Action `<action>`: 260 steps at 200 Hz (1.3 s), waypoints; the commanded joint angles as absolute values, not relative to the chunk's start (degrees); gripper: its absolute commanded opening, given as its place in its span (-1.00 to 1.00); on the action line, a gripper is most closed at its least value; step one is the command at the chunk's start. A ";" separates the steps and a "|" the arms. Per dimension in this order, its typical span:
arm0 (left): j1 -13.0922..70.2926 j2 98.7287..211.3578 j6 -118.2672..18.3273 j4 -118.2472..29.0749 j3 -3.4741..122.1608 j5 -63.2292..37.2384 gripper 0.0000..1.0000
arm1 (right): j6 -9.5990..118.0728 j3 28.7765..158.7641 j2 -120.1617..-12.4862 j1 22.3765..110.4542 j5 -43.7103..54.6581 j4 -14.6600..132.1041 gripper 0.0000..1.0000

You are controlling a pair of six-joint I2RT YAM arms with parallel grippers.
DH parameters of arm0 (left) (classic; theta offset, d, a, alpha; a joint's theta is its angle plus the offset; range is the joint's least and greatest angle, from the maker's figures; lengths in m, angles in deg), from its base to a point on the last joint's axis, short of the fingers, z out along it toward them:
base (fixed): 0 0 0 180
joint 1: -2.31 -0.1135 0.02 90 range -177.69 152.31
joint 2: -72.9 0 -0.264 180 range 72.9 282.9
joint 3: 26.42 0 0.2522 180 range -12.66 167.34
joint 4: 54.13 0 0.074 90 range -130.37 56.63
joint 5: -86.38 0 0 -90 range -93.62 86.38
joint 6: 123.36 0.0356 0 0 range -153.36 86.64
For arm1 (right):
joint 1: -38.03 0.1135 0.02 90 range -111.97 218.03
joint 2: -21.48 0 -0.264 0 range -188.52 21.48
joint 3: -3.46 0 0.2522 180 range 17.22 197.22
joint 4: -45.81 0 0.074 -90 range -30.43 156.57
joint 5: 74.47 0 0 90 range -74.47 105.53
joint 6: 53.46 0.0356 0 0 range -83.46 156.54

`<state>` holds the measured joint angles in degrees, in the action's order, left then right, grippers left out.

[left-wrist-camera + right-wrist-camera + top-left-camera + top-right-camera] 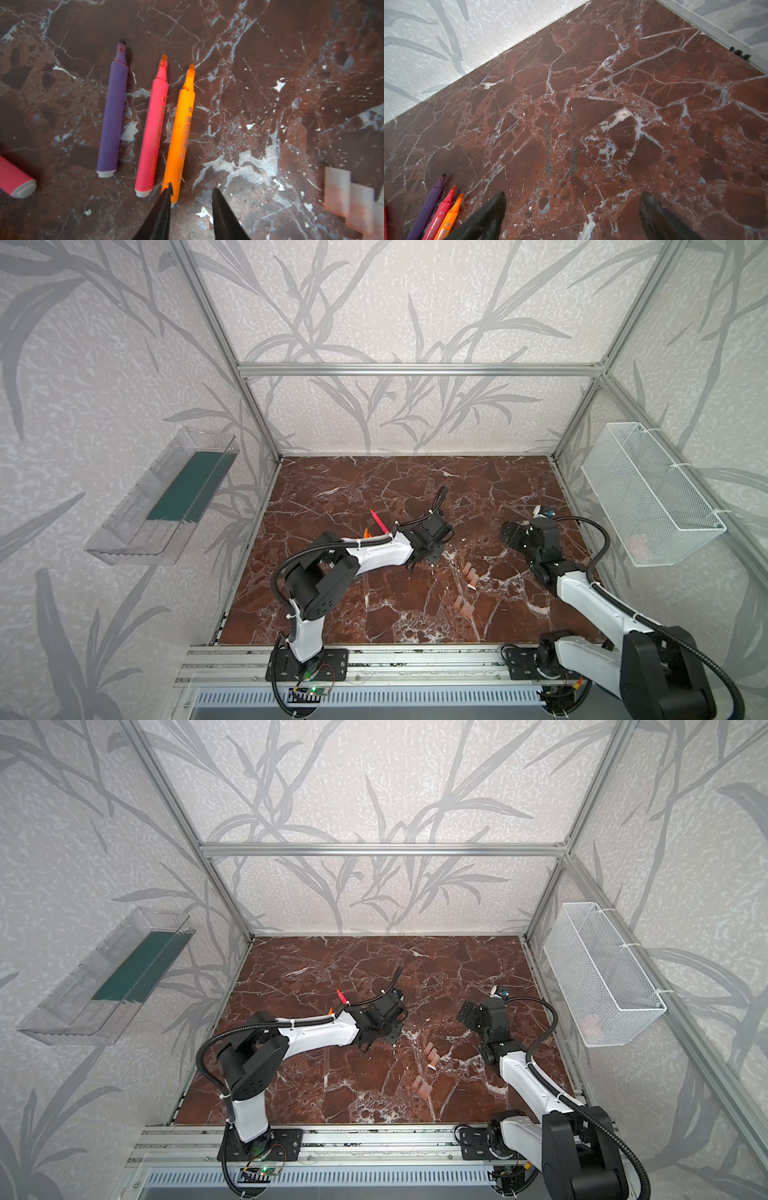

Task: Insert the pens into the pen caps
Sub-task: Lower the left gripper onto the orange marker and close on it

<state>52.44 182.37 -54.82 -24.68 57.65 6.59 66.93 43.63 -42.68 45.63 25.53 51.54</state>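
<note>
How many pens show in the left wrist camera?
4. A purple pen, a pink pen and an orange pen lie side by side; a second pink pen is cut off at the frame edge. Others may be out of view.

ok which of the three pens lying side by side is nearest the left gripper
The orange pen: its butt end lies right at the left gripper. The pink pen beside it is farther off, and the purple pen is farthest.
</note>
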 commanded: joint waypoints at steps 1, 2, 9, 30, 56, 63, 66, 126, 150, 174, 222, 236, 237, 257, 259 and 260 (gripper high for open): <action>52.24 183.56 -54.02 -21.61 60.00 8.70 -0.29 | 66.86 45.31 -43.03 45.94 25.26 52.32 0.96; 52.24 183.60 -54.02 -21.59 60.01 8.69 -0.30 | 66.86 45.33 -43.03 45.94 25.23 52.34 0.96; 52.24 184.18 -54.01 -21.45 60.33 8.68 -0.29 | 66.86 45.38 -43.03 45.94 25.20 52.37 0.96; 52.24 185.49 -54.25 -20.69 61.46 9.48 -0.30 | 66.84 45.41 -43.12 45.94 25.20 52.37 0.96; 52.24 186.87 -54.72 -18.76 63.04 11.59 -0.29 | 66.80 45.43 -43.12 45.94 25.15 52.37 0.96; 52.22 187.31 -54.81 -18.33 63.42 12.00 -0.28 | 66.77 45.43 -43.12 45.94 25.02 52.32 0.96; 52.25 187.42 -54.87 -18.17 63.55 12.11 -0.28 | 66.77 45.40 -43.12 45.94 25.02 52.37 0.96; 52.28 189.61 -54.72 -17.56 64.75 10.84 -0.25 | 66.66 45.61 -43.34 45.95 25.02 52.45 0.96; 52.22 190.00 -54.63 -17.60 64.74 10.04 -0.25 | 66.71 45.60 -43.39 45.94 25.01 52.56 0.96; 52.23 190.40 -54.55 -18.01 64.63 8.93 -0.27 | 66.68 45.69 -43.43 45.94 25.02 52.53 0.96; 52.23 190.34 -54.63 -19.30 63.77 7.19 -0.36 | 66.73 45.69 -43.38 45.94 25.11 52.58 0.96; 52.15 190.03 -54.63 -20.09 63.32 6.09 -0.42 | 66.78 45.65 -43.39 45.94 25.11 52.73 0.96; 52.14 189.96 -54.63 -20.12 63.30 5.93 -0.42 | 66.73 45.63 -43.39 45.94 25.11 52.72 0.96; 52.14 189.79 -54.63 -20.78 63.02 4.66 -0.52 | 66.77 45.61 -43.30 45.94 25.19 52.74 0.96; 52.14 189.79 -54.63 -20.84 63.02 4.58 -0.53 | 66.77 45.61 -43.23 45.94 25.19 52.72 0.96; 52.14 189.79 -54.63 -20.84 63.02 4.48 -0.53 | 66.77 45.61 -43.22 45.94 25.19 52.72 0.96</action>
<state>52.33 188.95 -54.79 -20.55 63.26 6.75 66.91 43.74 -43.01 45.63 25.26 52.00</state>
